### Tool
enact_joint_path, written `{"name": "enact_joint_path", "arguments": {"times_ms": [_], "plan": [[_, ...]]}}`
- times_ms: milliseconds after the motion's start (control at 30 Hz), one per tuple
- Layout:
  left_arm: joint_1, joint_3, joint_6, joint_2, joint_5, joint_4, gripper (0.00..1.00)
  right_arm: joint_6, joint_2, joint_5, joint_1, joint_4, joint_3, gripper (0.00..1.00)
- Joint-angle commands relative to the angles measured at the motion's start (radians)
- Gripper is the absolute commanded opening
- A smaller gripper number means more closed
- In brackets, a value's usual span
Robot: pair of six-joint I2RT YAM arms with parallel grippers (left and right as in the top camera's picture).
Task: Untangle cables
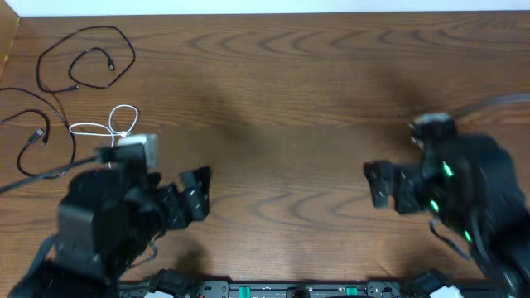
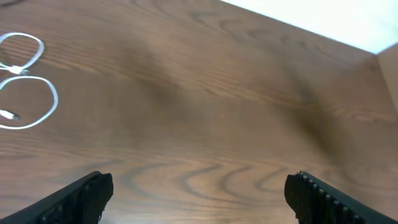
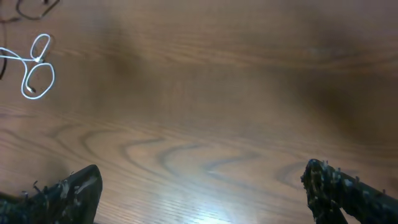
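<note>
Right, starting nearest the robot: the left gripper point(image 1: 202, 193) hangs high over the desk point(image 1: 290, 99) at the near left. Its jaws are spread wide with nothing between them. The left wrist view shows the two dark fingers point(image 2: 84, 194) at opposite bottom corners, with only bare wood grain in the gap. Across on the right, the right gripper point(image 1: 373, 184) faces inward toward the middle, jaws likewise parted and holding nothing. Its fingertips point(image 3: 71, 190) frame the empty desk.

Moving out, the white cable point(image 1: 112, 128) lies just beyond the left arm point(image 1: 99, 215), well left of centre. It is folded into two small loops side by side like a figure eight. Its long axis runs roughly left to right across the desk in the overhead view. One small plug end shows inside a loop in the left wrist view.

Further left, the other black cable point(image 1: 36, 136) curls near the desk's left edge. Its plug points toward the far right, and one strand trails out of frame.

Farthest back, in the far left corner, the looped black cable point(image 1: 110, 62) sweeps one big open ring with a smaller curl inside. A tail drops toward the other black cord; whether those two cross, I cannot tell.
</note>
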Motion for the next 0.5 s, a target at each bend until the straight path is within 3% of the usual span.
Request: {"name": "enact_joint_path", "arguments": {"times_ms": [0, 300, 467], "plan": [[-0.006, 0.0, -0.01, -0.023, -0.053, -0.014, 0.94, 0.042, -0.102, 0.1, 0.017, 0.011, -0.1, 0.99], [-0.006, 0.0, -0.011, -0.023, -0.053, -0.016, 0.95, 0.225, -0.191, 0.103, 0.015, 0.024, -0.248, 0.99], [-0.006, 0.0, -0.011, -0.023, -0.053, -0.016, 0.95, 0.239, -0.178, 0.103, 0.015, 0.023, -0.28, 0.99]]}}
